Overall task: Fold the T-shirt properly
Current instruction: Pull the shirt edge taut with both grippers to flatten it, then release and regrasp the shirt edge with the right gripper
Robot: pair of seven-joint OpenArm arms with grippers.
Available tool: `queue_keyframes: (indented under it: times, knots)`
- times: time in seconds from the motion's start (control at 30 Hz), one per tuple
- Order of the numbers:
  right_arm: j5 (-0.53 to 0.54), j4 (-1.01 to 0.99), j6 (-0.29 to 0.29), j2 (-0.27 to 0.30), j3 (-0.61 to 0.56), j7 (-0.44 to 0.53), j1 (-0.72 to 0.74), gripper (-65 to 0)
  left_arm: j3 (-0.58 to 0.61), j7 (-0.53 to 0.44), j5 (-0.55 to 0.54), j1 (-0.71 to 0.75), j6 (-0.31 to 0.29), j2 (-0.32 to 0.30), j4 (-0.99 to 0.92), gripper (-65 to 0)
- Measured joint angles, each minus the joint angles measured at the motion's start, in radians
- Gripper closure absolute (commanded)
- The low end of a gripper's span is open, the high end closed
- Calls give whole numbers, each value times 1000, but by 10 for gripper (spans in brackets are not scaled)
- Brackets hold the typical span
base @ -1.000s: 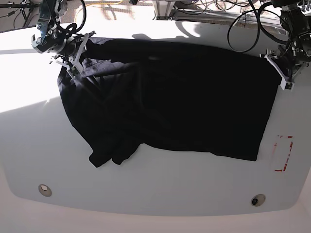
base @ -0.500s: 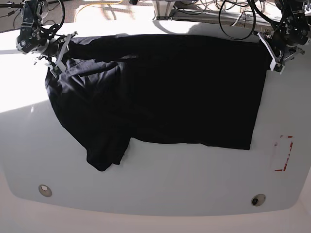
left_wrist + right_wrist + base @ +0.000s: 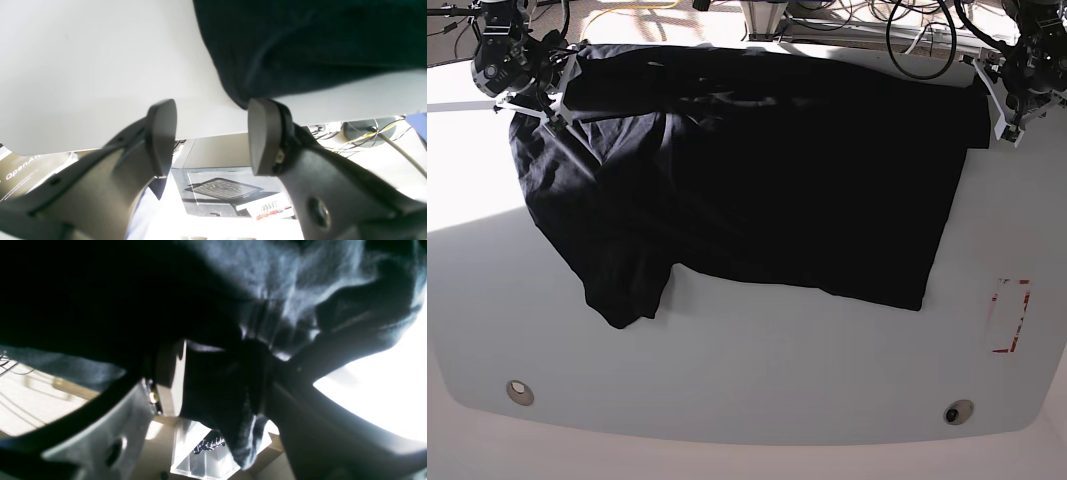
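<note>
The black T-shirt (image 3: 777,170) lies spread over the far half of the white table (image 3: 757,380), one sleeve hanging toward the front left. My right gripper (image 3: 549,97) is at the shirt's far left corner. In the right wrist view it (image 3: 220,383) is partly open around a bunched fold of the T-shirt (image 3: 133,290). My left gripper (image 3: 999,105) is at the far right corner. In the left wrist view it (image 3: 213,133) is open with nothing between the jaws, and the T-shirt's corner (image 3: 300,43) lies just past the tip of one finger (image 3: 267,136).
A red-outlined rectangle (image 3: 1009,315) is marked on the table at the right. Two round insets (image 3: 519,391) (image 3: 957,411) sit near the front edge. Cables (image 3: 917,35) and equipment lie beyond the far edge.
Both grippers have moved toward the far edge, dragging the shirt back and to the left. The front sleeve has slid left. The creased left side has opened out.
</note>
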Motion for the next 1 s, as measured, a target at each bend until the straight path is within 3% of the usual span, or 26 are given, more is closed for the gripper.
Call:
queue_keyframes:
  times: [0.27, 0.53, 0.7, 1.0]
  knots:
    - [8, 125, 3, -16, -2, -9, 12, -387, -1, 0, 2, 4, -18, -2, 0, -311]
    - [10, 130, 4, -83, -3, -35, 136, -387, -2, -6, 0, 24, -19, -3, 0, -311]
    - [4, 124, 5, -158, 0, -50, 217, -390, -3, -3, 0, 26, -39, -1, -1, -311]
    - [2, 107, 5, -229, 2, -77, 344, -550, -69, -2, 3, 16, -83, 0, 3, -311]
